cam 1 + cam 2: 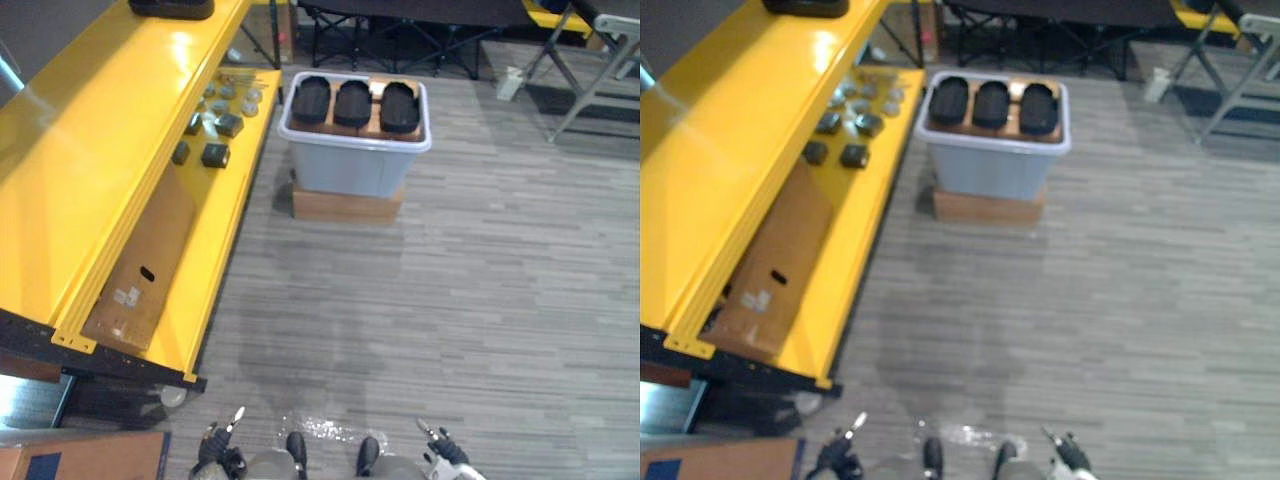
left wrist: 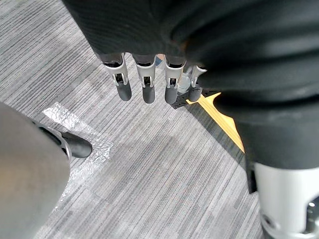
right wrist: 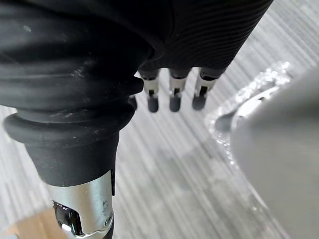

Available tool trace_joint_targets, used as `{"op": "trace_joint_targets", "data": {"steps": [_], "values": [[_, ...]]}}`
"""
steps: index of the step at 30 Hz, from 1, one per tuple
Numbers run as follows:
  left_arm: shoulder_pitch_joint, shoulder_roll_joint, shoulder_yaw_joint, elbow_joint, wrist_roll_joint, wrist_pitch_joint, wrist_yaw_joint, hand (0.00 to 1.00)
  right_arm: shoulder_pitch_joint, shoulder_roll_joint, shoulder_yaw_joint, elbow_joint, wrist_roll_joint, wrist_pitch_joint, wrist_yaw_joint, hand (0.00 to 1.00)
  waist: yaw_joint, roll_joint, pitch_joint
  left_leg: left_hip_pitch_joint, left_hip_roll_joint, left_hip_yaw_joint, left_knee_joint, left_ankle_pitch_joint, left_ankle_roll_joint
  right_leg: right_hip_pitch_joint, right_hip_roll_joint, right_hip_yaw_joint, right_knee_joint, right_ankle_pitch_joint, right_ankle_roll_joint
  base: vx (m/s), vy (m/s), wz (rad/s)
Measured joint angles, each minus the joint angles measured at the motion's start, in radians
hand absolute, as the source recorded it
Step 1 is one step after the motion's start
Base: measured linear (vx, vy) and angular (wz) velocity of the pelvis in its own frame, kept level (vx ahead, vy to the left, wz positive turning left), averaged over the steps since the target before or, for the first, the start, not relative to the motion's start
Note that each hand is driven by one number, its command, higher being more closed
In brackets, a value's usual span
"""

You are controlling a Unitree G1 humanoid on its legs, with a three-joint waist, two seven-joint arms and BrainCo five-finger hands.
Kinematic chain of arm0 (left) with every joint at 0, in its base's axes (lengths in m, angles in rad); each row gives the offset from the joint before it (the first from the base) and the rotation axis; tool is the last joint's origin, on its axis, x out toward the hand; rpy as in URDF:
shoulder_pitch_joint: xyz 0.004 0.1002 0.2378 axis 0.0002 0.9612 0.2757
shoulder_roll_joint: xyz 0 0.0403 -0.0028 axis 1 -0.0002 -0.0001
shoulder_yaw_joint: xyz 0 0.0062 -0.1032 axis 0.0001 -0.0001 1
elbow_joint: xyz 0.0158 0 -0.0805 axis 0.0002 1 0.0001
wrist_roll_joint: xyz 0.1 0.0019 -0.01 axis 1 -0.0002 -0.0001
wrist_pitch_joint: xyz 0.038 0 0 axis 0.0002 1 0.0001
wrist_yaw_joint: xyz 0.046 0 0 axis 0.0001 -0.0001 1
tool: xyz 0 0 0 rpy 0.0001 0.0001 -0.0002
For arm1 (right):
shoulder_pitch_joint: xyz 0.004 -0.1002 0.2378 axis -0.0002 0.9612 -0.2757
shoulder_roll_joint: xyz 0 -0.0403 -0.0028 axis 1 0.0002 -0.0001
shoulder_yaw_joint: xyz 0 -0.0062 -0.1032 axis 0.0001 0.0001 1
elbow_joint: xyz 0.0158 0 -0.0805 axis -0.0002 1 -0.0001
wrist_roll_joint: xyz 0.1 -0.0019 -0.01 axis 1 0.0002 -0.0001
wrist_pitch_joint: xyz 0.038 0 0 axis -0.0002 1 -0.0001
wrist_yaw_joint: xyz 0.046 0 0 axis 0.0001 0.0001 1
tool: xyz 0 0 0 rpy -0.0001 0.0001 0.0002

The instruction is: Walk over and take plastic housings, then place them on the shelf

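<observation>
Three black plastic housings lie side by side on brown card in a pale grey bin, which stands on a flat cardboard box on the floor ahead. The yellow shelf runs along the left, and another black housing rests on its top level at the far end. My left hand and right hand hang low at the near edge, far from the bin. Both are open and hold nothing: the left fingers and the right fingers point down at a slant over the grey floor.
A brown cardboard sheet and several small dark and grey parts lie on the shelf's lower level. Black folding legs stand behind the bin, a grey metal frame at the back right. A cardboard box sits at the near left.
</observation>
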Motion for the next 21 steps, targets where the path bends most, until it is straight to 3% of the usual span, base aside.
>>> {"op": "trace_joint_targets", "data": {"steps": [5,8,9,11,13,15,18,21], "values": [[-0.002,-0.004,0.011,0.009,-0.002,-0.006,-0.023,0.0,0.0,-0.001,-0.008,-0.006,0.001,0.045,0.044,0.0,0.002,-0.007,0.0,0.011,0.002,0.005,0.019,-0.011,0.001,0.018,-0.003,0.0,0.003,0.0,0.0,0.0,0.0,0.0],[-0.005,0.001,0.012,0.01,-0.002,-0.006,-0.046,0.0,0.008,0.001,-0.019,-0.014,0.001,0.069,0.068,0.0,0.005,-0.009,0.001,0.011,0.008,0.008,0.096,-0.07,0.017,0.027,-0.016,0.003,0.065,-0.025,0.012,-0.02,0.024,-0.03],[-0.007,0.001,0.006,0.016,0.002,-0.004,-0.048,0.0,0.011,-0.003,-0.02,-0.015,0.002,0.072,0.071,0.0,0.0,-0.003,0.003,0.007,0.018,0.003,0.137,-0.113,0.039,0.003,-0.024,0.005,0.165,-0.047,0.034,-0.08,0.076,0.09],[-0.003,0.007,-0.005,0.024,0.01,-0.003,-0.049,0.0,0.014,-0.013,-0.02,-0.021,0.011,0.082,0.071,0.0,-0.011,0.015,-0.002,0.01,0.051,-0.007,0.19,-0.145,0.049,-0.081,-0.027,0.01,0.385,-0.032,0.042,-0.07,0.092,0.16],[-0.004,0.023,-0.013,0.023,0.01,-0.002,-0.048,0.0,0.013,-0.009,-0.019,-0.02,0.013,0.09,0.07,0.0,-0.005,-0.003,-0.004,0.01,0.085,-0.01,0.218,-0.168,0.053,-0.18,-0.028,0.024,0.529,-0.063,0.015,-0.01,0.054,0.06],[-0.006,0.032,-0.013,0.023,0.011,0.01,-0.048,0.0,0.012,-0.007,-0.026,-0.021,0.028,0.091,0.073,0.0,-0.004,-0.006,-0.001,0.005,0.116,-0.011,0.224,-0.176,0.04,-0.228,-0.017,0.029,0.49,-0.078,0.02,0.08,0.016,-0.05],[-0.023,0.018,-0.004,0.022,0.012,0.038,-0.047,0.0,0.015,-0.004,-0.072,-0.021,0.03,0.099,0.091,0.0,-0.007,0.004,-0.003,-0.043,0.17,-0.018,0.323,-0.231,-0.009,-0.275,0.0,0.036,0.301,-0.066,0.038,0.18,-0.032,-0.08],[-0.046,0.008,0.012,0.019,0.013,0.038,-0.045,0.0,0.032,-0.005,-0.116,-0.021,0.009,0.119,0.109,0.0,-0.008,0.005,-0.003,-0.038,0.189,-0.018,0.408,-0.301,-0.06,-0.283,0.0,0.031,0.186,-0.018,0.017,0.27,-0.137,0.02]]}}
